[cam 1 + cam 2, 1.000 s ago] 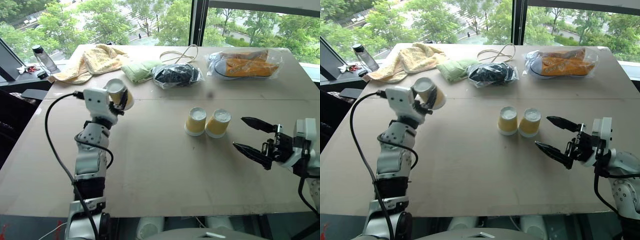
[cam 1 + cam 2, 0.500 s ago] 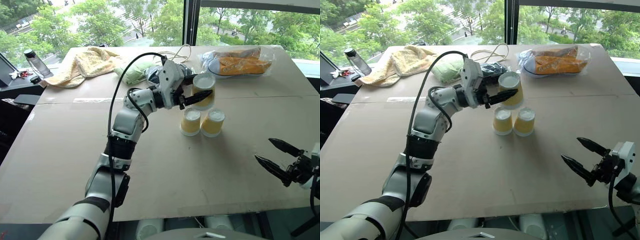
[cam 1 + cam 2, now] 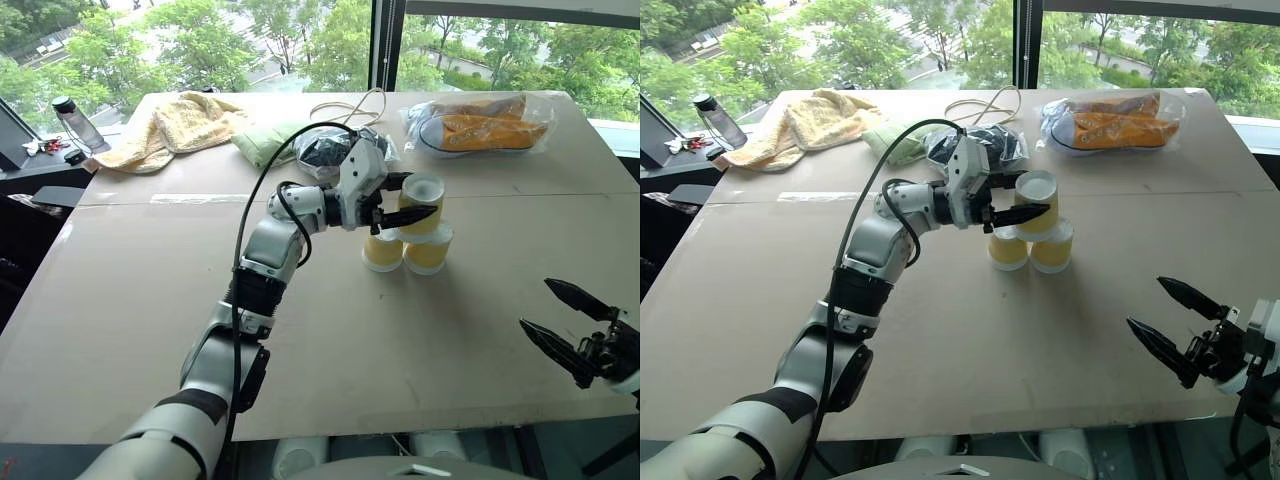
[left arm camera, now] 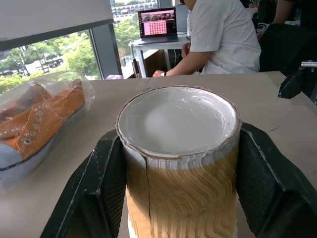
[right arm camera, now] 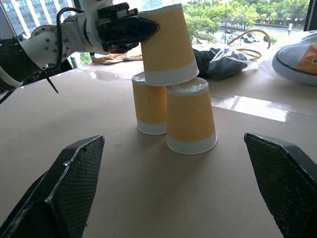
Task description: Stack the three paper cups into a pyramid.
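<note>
Brown tabletop point(image 3: 140, 300), two upside-down paper cups point(image 3: 382, 250) touching side by side near its middle, beyond the cups a bagged black bundle point(image 3: 325, 150), green cloth point(image 3: 262, 143), yellow towel point(image 3: 170, 125), loose cord point(image 3: 355, 105), bagged orange shoes point(image 3: 485, 122)

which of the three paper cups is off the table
The top cup, held in the left gripper above the two side-by-side cups standing upside down on the table.

Yellow-orange ribbed paper cups point(image 5: 168, 106) with white bottoms; orange shoes point(image 3: 487, 124).
</note>
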